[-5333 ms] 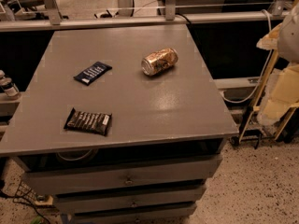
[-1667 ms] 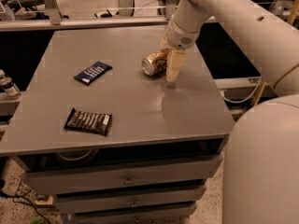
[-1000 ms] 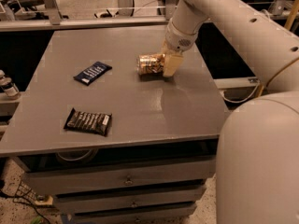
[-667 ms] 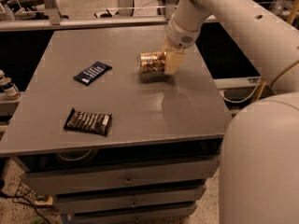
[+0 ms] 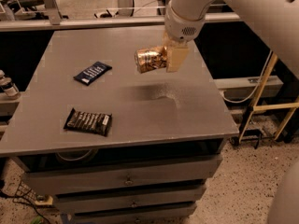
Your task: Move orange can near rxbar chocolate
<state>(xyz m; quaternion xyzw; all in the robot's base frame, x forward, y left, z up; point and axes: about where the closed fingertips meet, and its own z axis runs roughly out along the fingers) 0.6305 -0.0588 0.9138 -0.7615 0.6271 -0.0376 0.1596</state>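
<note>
The orange can [image 5: 148, 60] lies on its side in my gripper [image 5: 169, 59], lifted above the grey table [image 5: 196, 111]; its shadow falls on the tabletop below. The gripper is shut on the can's right end, hanging from the white arm at the upper right. The rxbar chocolate [image 5: 88, 121], a dark wrapper with pale stripes, lies flat near the table's front left, well down and left of the can.
A dark blue wrapper with white text [image 5: 92, 73] lies on the table's left middle. Drawers [image 5: 126, 181] sit under the tabletop. A yellow-framed stand [image 5: 266, 101] is to the right of the table. Rails run along the back.
The gripper has closed on the can and raised it off the table, shifting it slightly toward the front left. Both wrappers have stayed in place.
</note>
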